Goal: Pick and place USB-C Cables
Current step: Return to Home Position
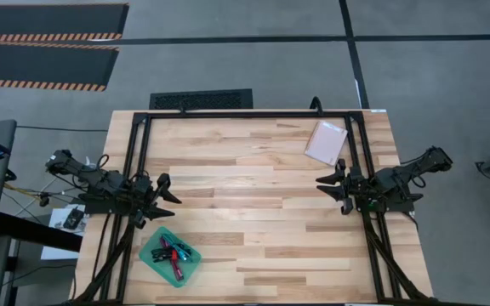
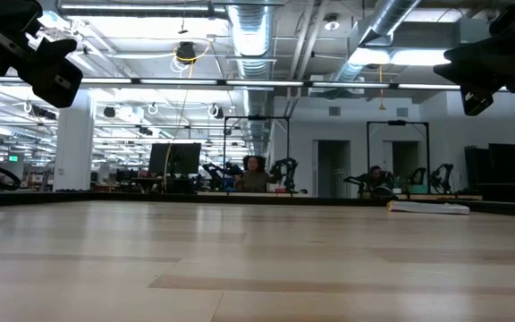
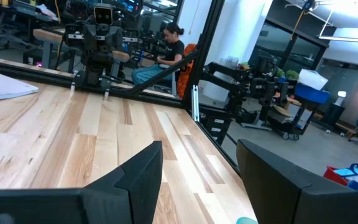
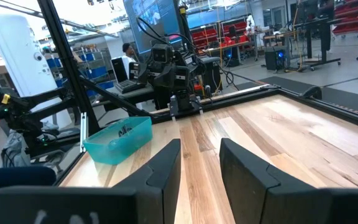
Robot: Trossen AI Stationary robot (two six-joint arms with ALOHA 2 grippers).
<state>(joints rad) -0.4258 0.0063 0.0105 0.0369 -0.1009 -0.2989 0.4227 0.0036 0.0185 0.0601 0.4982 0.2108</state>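
One green bin [image 1: 150, 261] sits on the table [image 1: 253, 229], close to the corner where the left arm's edge meets the edge at the bottom of the overhead view. The USB-C Cables [image 1: 173, 253] lie inside it in one tangled heap. A teal bundle and a magenta one are clear, with dark strands and a touch of red among them. The black ones overlap too much to count apart. No cable lies on the bare wood outside the bin. From the right wrist view the bin [image 4: 118, 140] shows as a translucent teal-green tub by the left-hand table edge, with dark shapes faintly visible through its wall.

One white-pink flat packet [image 1: 326, 142] lies alone near the opposite corner, on the right arm's side by the far edge, slightly turned. It is well apart from the bin.

There are two arms, one at each side edge. The left gripper [image 1: 167, 196] hovers over the left edge, just beyond the bin toward the far side. Its claw is released, fingers spread and nothing between them. The right gripper [image 1: 327, 187] hangs over the right edge, near the packet but clear of it. Its fingers are also parted and it grasps nothing.
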